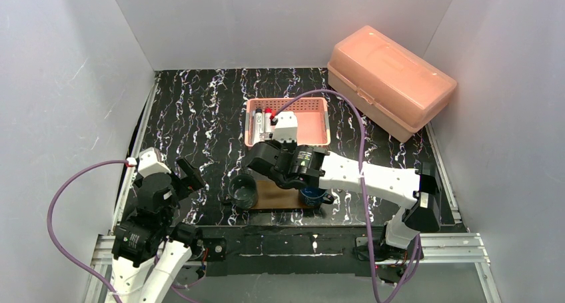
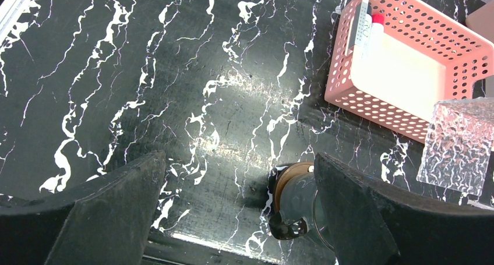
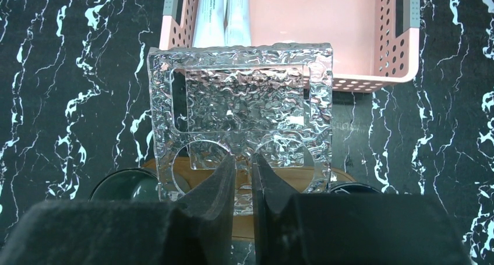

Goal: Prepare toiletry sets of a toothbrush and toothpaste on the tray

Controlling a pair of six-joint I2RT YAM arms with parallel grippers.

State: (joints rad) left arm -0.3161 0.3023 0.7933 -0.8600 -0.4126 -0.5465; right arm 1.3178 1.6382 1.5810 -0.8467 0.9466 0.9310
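Note:
My right gripper (image 3: 243, 166) is shut on a clear faceted glass holder (image 3: 242, 96), pinching the strip between its two round holes. The holder hangs above the brown wooden tray (image 3: 291, 180), between it and the pink basket. On the tray (image 1: 276, 195) stand a smoky grey-green cup (image 1: 243, 191) at the left end and a dark blue mug (image 1: 313, 196) at the right end. White toothpaste tubes (image 3: 224, 14), one with a red cap and one with a dark cap, lie in the basket; I cannot tell a toothbrush apart there. My left gripper (image 2: 237, 160) is open and holds nothing, left of the grey-green cup (image 2: 300, 201).
The pink mesh basket (image 1: 313, 120) sits behind the tray. A large salmon lidded box (image 1: 390, 80) stands at the back right. White walls close in the black marbled table (image 1: 193, 116) on three sides. The right arm (image 1: 373, 180) reaches across above the blue mug.

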